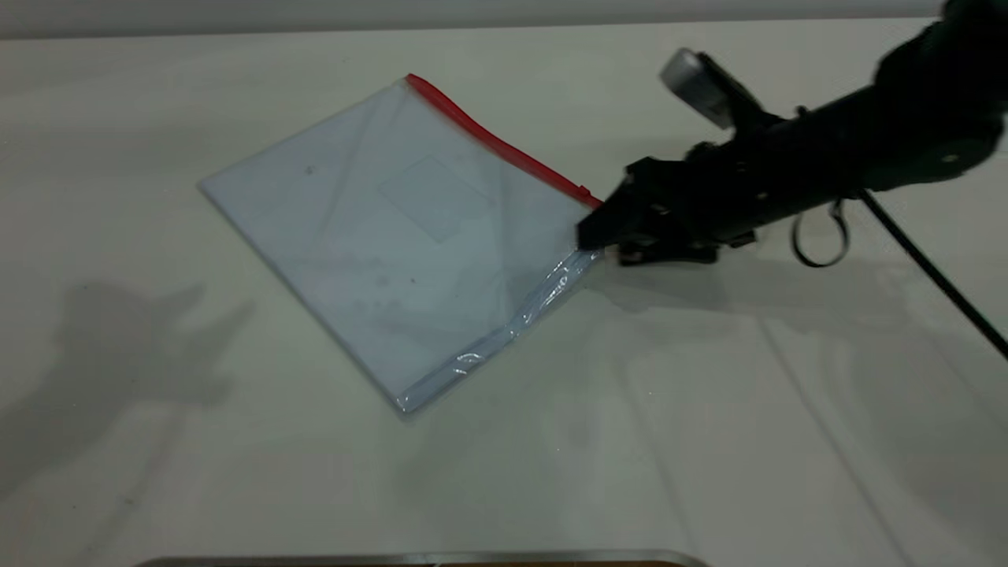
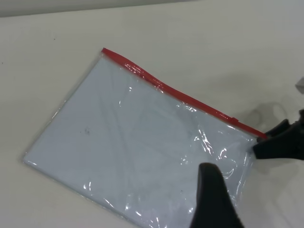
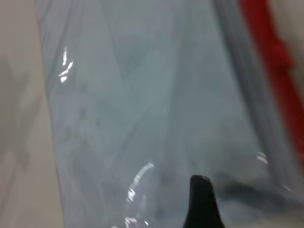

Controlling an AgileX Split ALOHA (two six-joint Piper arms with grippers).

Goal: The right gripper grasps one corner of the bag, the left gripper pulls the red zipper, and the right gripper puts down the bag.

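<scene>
The bag lies flat on the white table, a clear pouch with pale blue-white sheets inside. The red zipper runs along its far edge, with the slider tab at the right end. My right gripper is shut on the corner of the bag just below that end. In the right wrist view one of its fingers lies on the plastic beside the red zipper. My left gripper hovers above the bag, apart from the slider tab. It is outside the exterior view.
The right arm's black cable with a small loop trails over the table at the right. A metal edge runs along the table's front. The left arm's shadow falls on the table at the left.
</scene>
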